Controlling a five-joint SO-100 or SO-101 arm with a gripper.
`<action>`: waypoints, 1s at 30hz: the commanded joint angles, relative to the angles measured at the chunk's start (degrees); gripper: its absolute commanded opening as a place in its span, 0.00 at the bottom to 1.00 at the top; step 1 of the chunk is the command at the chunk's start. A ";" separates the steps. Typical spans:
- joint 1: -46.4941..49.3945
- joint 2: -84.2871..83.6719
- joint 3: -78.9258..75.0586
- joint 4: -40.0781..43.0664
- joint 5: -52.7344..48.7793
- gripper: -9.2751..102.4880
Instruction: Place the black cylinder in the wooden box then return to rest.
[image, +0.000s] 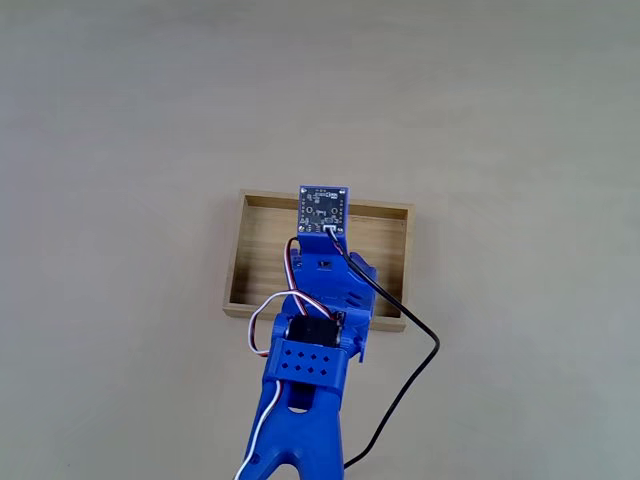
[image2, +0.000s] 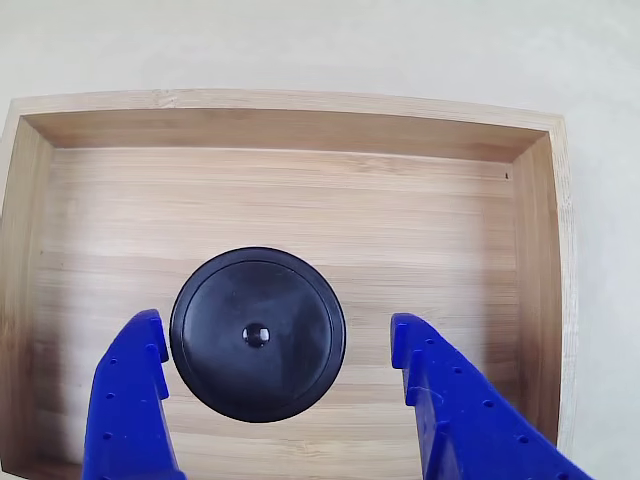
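Observation:
In the other view the black cylinder (image2: 257, 335) stands upright on the striped floor of the wooden box (image2: 300, 125), round recessed top facing the camera. My blue gripper (image2: 278, 345) is open around it: the left finger (image2: 128, 400) lies close to the cylinder's side and the right finger (image2: 445, 400) stands well apart from it. From the fixed view the blue arm (image: 315, 340) reaches over the wooden box (image: 260, 255) from the near side, and its camera board (image: 324, 208) covers the cylinder.
The box sits on a plain pale tabletop (image: 120, 120) with bare surface all around. A black cable (image: 410, 380) and red-white wires (image: 270, 320) trail from the arm toward the near edge.

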 joint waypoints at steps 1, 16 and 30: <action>0.09 -6.86 -6.15 -0.88 -0.26 0.39; -2.46 -19.86 -0.62 3.52 -5.54 0.36; -5.54 -47.90 15.47 13.27 -9.93 0.21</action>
